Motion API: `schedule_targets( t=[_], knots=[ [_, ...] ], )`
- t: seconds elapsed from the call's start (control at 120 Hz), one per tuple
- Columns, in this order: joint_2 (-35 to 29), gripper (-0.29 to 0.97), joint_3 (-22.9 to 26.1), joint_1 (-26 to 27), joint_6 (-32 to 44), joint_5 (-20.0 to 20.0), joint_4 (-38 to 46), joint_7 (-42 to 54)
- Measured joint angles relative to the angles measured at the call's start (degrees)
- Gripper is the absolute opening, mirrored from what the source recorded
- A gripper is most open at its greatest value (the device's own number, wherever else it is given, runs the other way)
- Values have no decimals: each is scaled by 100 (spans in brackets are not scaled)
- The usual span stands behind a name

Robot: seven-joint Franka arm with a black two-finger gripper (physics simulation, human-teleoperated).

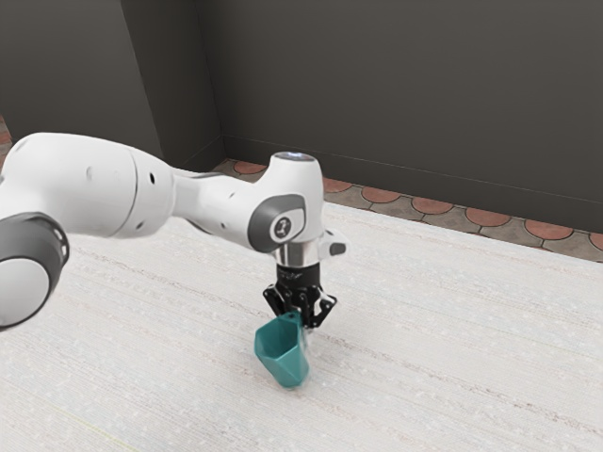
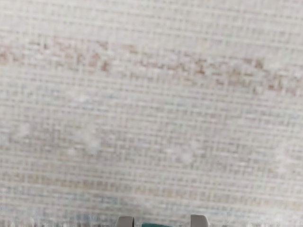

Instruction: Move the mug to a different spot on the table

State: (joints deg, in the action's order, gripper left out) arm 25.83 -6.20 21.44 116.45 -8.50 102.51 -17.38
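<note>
A teal faceted mug (image 1: pixel 283 354) hangs tilted under my black gripper (image 1: pixel 300 318), roughly in the middle of the white table (image 1: pixel 452 320). The fingers pinch the mug's upper rim from two sides, so the gripper is shut on it. The mug's base is at or just above the tabletop; I cannot tell whether it touches. In the wrist view, two grey fingertips (image 2: pixel 125 221) show with a thin sliver of the teal mug (image 2: pixel 156 225) between them, over pale woven table surface (image 2: pixel 151 118).
The table's far edge runs diagonally at the back, with a red-tiled floor (image 1: pixel 433 204) and dark walls (image 1: pixel 396 85) beyond. My white arm (image 1: pixel 113 188) comes in from the exterior view's left.
</note>
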Motion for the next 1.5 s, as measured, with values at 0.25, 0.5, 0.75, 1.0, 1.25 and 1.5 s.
schedule_targets(
  t=[0.25, 0.5, 0.75, 1.0, 1.25, 1.5],
  knots=[
    [-163, -2, -12, -186, -289, -150, -24, -34],
    [-83, -7, -48, -540, -733, -141, -489, -24],
    [295, -9, 28, -1333, -1097, -137, -1119, 191],
    [701, -10, 39, -1851, -1616, -99, -1797, 443],
    [1041, -11, 376, -2504, -2062, -37, -2243, 647],
    [1136, -10, 412, -2585, -2232, 241, -2451, 816]
  ],
)
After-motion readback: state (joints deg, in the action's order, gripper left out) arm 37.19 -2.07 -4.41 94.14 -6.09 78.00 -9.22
